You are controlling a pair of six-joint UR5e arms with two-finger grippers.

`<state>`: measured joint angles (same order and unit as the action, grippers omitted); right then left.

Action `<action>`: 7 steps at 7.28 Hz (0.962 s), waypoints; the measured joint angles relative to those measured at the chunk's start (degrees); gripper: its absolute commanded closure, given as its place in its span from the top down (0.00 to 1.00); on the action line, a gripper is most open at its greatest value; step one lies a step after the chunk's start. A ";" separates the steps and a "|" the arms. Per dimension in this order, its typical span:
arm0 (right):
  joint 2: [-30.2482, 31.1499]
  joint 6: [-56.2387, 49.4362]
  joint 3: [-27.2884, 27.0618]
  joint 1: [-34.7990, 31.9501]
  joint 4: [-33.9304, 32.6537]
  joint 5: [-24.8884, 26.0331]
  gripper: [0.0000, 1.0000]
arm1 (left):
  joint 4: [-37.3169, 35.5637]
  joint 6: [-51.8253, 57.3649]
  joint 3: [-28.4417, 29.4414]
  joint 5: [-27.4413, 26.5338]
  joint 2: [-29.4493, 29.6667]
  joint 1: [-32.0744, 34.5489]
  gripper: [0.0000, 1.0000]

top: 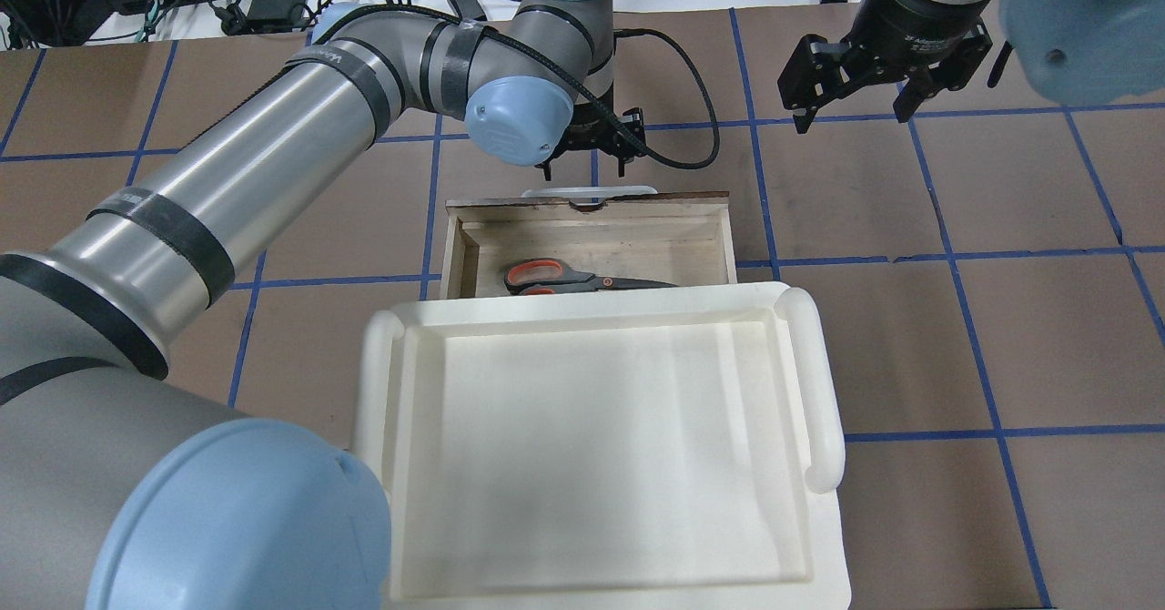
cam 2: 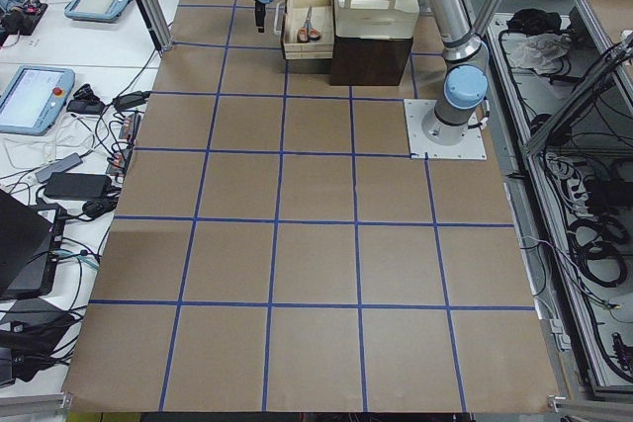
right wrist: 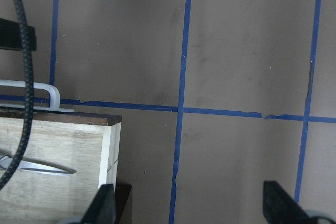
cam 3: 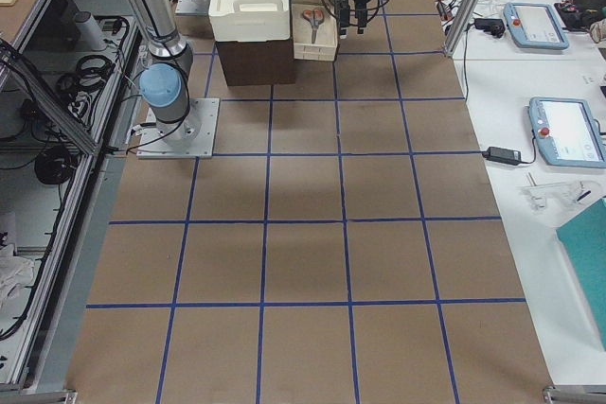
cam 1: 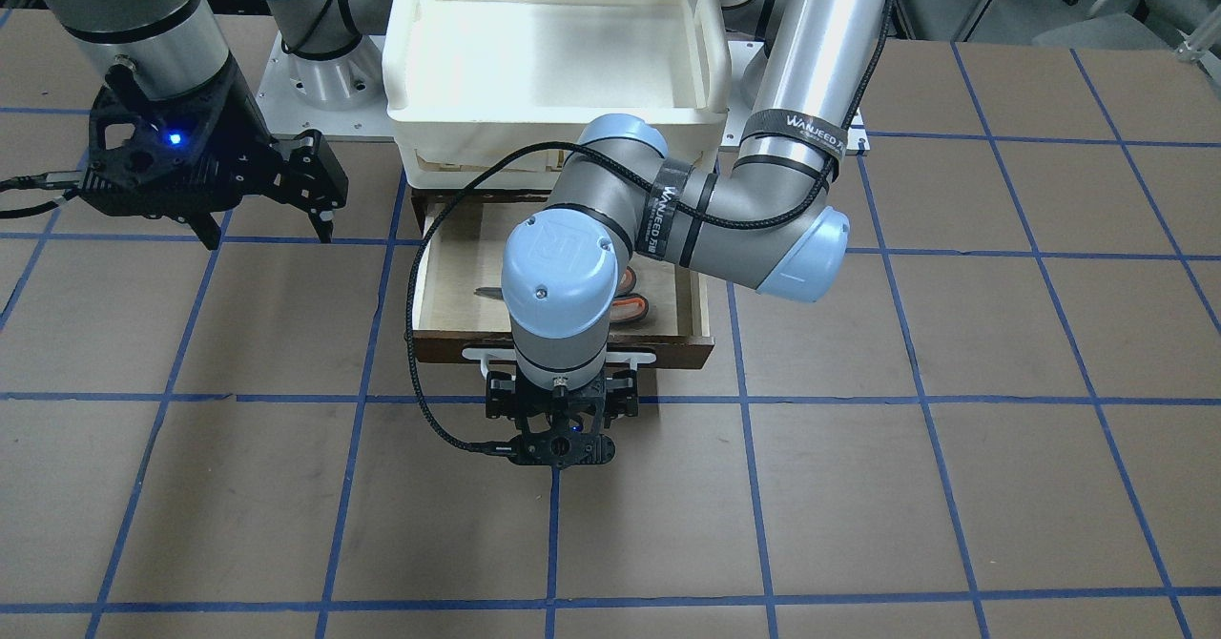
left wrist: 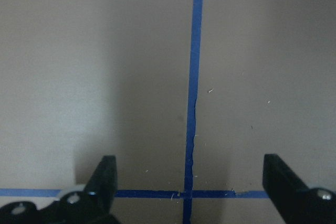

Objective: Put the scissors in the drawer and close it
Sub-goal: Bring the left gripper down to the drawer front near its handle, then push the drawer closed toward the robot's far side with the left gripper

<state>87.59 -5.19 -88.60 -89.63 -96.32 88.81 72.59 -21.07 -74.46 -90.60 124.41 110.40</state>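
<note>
Overhead exterior: brown, blue-gridded table (top: 1047, 337)

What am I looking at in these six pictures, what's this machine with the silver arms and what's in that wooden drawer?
It is a robot with two jointed arms, each ending in a two-finger pincer. Two pictures look down on the table from opposite sides, two look along it from its ends, two come from wrist cameras. On the table stands a dark cabinet with a white bin on top and its drawer pulled open; the scissors lie inside. The left pincer is open just outside the drawer's white handle, holding nothing. The right pincer hovers open off to one side, also empty.
</note>
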 measured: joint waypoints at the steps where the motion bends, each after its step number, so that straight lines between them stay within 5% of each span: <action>1: 0.19 0.00 0.01 -0.06 0.04 0.07 1.00 | 3.52 0.04 -0.21 0.02 -0.94 0.30 1.00; 7: 0.36 -0.05 -0.08 -0.10 0.18 0.49 1.00 | 10.01 -0.82 -10.87 1.56 -10.86 2.05 1.00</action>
<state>87.95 -5.24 -88.68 -89.73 -96.13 89.29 82.60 -21.88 -85.33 -89.04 113.55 112.45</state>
